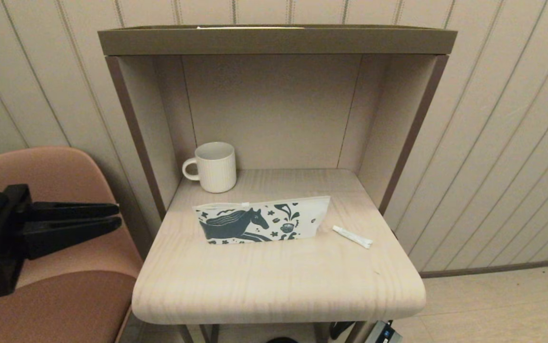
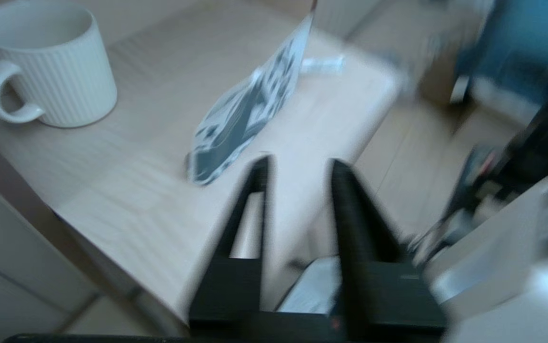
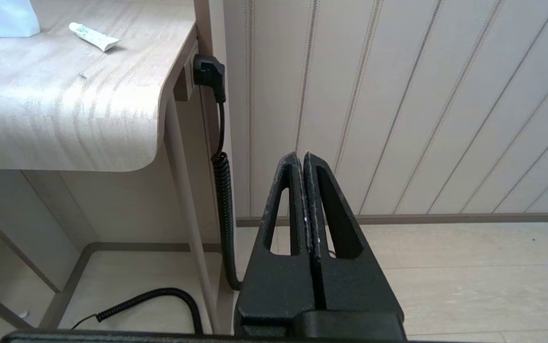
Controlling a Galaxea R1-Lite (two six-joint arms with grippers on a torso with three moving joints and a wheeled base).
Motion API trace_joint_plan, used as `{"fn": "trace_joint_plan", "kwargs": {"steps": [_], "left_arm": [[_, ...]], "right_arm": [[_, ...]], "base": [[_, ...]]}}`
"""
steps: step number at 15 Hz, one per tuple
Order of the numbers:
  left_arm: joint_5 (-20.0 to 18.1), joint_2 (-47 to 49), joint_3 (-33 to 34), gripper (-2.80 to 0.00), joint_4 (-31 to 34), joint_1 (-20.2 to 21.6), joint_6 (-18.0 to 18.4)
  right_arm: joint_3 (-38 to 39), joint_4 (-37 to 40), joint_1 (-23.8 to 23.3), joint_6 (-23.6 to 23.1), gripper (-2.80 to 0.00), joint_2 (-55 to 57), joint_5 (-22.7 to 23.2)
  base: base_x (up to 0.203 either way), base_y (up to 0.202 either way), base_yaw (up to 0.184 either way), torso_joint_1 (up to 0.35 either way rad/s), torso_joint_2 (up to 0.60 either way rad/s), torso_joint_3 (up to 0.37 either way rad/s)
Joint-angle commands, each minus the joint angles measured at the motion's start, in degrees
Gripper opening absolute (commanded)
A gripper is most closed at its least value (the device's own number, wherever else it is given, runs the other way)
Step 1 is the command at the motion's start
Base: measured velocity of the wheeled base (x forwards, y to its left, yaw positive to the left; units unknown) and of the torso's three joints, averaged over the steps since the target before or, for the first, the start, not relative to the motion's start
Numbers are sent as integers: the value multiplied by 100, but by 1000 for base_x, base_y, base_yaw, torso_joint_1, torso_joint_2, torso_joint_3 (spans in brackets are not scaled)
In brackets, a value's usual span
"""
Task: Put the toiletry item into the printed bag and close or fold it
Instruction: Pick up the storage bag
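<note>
Indoors, a pale wooden desk (image 1: 278, 286) with a tall brown hutch (image 1: 274, 40) stands against a striped wall, a rust-coloured chair (image 1: 50, 267) drawn up on its left side. On the desktop, a white pouch (image 1: 262, 220) printed with a dark teal horse and small flowers stands propped on its long edge near the middle, its zip edge uppermost. Behind it, toward the back left corner, sits a white ribbed mug (image 1: 214, 166), handle turned left, well apart from the pouch. Just right of the pouch, lying flat and not touching it, is a slim white tube (image 1: 352, 236), angled across the wood. The left gripper (image 1: 120, 216) hangs over the chair, off the desk's left edge, its two black fingers (image 2: 254, 190) parted with nothing between them and pointed toward the pouch's near end. The right gripper (image 3: 304, 159) sits low beside the desk's right leg, below the desktop, its fingers pressed together on nothing; a black plug (image 3: 207, 76) and coiled cable (image 3: 224, 205) hang from the desk's side in front of it.
</note>
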Motion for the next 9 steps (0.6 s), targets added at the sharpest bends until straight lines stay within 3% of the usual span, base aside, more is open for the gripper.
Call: {"fn": "trace_joint_plan", "kwargs": {"steps": [1, 6, 9], "left_arm": [[-74, 868, -28, 0, -41, 1, 671], [-106, 2091, -376, 0, -556, 329, 1546], [-94, 2541, -535, 0, -615, 81, 2183]], "right_arm": [[0, -4, 1, -11, -280, 8, 4], [0, -4, -7, -2, -280, 8, 4], [0, -4, -7, -2, -280, 8, 4]], "base": [[0, 0, 0, 0, 0, 0], [0, 0, 0, 0, 0, 0], [0, 0, 0, 0, 0, 0]]}}
